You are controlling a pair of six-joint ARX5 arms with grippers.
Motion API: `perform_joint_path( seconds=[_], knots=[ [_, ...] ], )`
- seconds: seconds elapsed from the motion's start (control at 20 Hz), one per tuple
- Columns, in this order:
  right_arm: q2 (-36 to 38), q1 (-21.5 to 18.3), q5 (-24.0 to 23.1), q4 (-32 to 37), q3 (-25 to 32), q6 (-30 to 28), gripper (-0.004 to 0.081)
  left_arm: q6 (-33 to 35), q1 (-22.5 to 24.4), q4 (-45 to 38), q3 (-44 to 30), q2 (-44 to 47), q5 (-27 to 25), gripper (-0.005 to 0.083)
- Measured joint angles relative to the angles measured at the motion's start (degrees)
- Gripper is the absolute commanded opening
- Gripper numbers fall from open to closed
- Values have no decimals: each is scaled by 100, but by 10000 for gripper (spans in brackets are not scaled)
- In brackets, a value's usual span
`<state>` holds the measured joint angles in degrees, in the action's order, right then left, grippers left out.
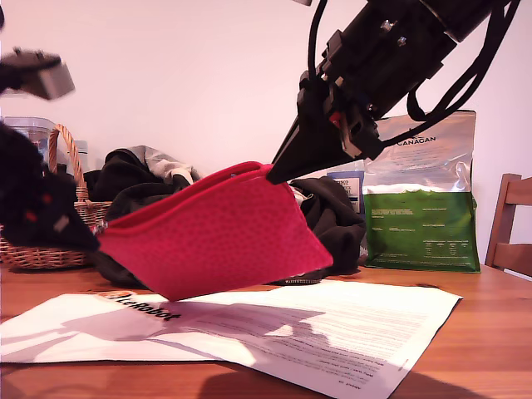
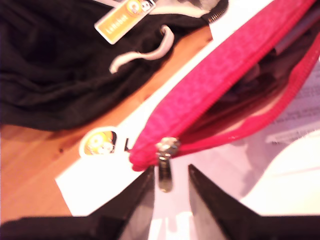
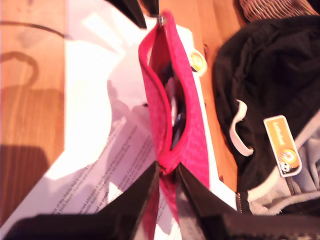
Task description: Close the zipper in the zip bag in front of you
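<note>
— Printed sheet [image 1: 332,324] is seen nearest, flat on the counter [image 1: 490,332]. Where is the zip bag [image 1: 208,241] held?

— Above that sheet, tilted, with its higher end towards the exterior view's right. That end is clamped by my second gripper [image 3: 167,172], a tool shut tight on the fabric.

— And the other tool?

— My first gripper [image 2: 170,175] is placed at the lower end, towards the exterior view's left. Its jaws are parted with the pull tab [image 2: 165,167] hanging between them (no pinch is seen).

— Which way must the tab be drawn?

— The zipper [image 2: 250,122] gapes along the bag's whole long axis. It is judged that the tab must be gripped, then drawn along that axis towards my second gripper.
</note>
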<state>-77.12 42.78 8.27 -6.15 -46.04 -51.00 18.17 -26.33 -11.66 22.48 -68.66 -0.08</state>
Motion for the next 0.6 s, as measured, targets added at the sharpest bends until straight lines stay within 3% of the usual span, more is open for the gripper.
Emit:
perform_joint_path(
  seconds=[0.15, 0.3, 0.5, 0.6],
  knots=[
    [0, 0, 15, -2, 0, 0, -12, 2, 0, 7, 0, -173, 2, 40],
    [0, 0, 15, -2, 0, 0, -12, 0, 0, -31, 0, -168, 2, 30],
    [0, 0, 15, -2, 0, 0, -12, 0, 0, -85, 0, -168, 2, 300],
    [0, 0, 15, -2, 0, 0, -12, -90, 0, -254, 0, -168, 2, 325]
  ],
)
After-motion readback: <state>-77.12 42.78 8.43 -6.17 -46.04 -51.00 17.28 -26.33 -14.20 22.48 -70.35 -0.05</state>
